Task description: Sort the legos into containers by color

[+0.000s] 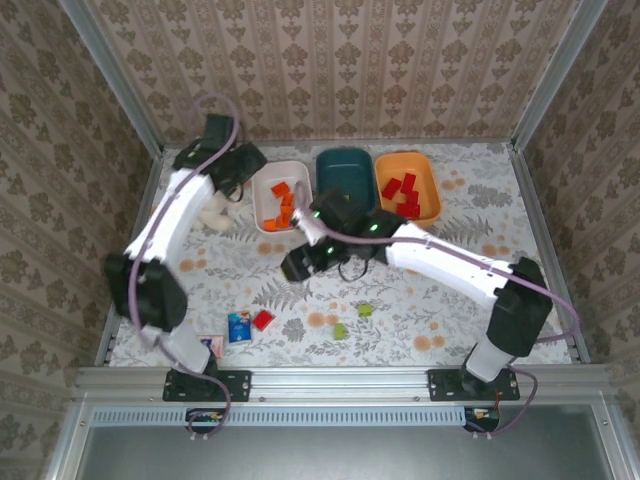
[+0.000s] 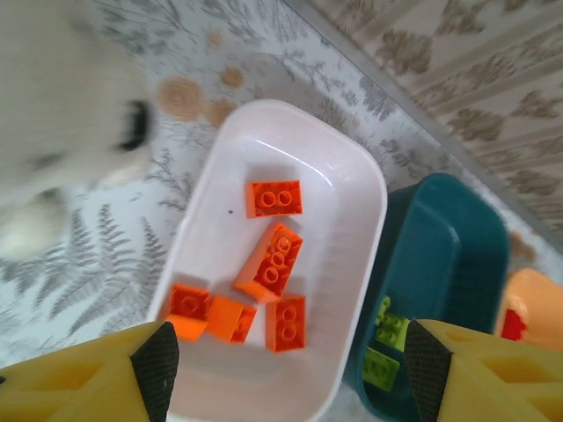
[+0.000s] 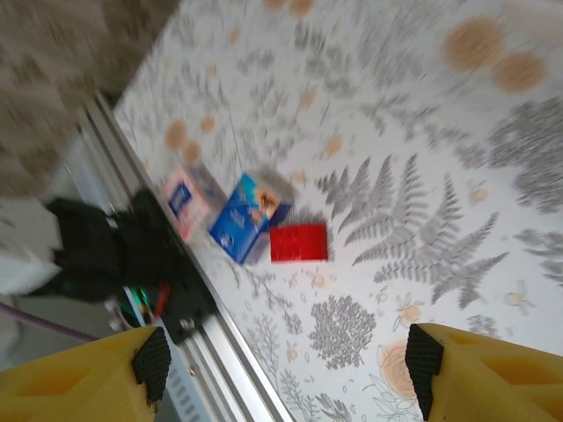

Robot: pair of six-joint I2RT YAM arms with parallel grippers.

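Several orange legos (image 2: 273, 259) lie in the white container (image 2: 369, 176), and my left gripper (image 2: 286, 374) hangs open by its back left corner, holding nothing. Beside it, the dark teal container (image 2: 457, 264) holds lime green legos (image 2: 387, 343). The orange container (image 1: 425, 170) at the back right holds red legos (image 1: 403, 190). My right gripper (image 3: 281, 369) is open and empty over the table's middle (image 1: 300, 262). A loose red lego (image 3: 299, 242) lies ahead of it near the front edge. Two lime green legos (image 1: 340, 331) (image 1: 366, 310) lie loose at the front centre.
A blue-and-white packet (image 3: 251, 215) touches the red lego, with a second small packet (image 3: 185, 198) beside it by the front rail (image 3: 229, 352). A white teddy bear (image 1: 213, 210) lies left of the white container. Patterned walls close in the table.
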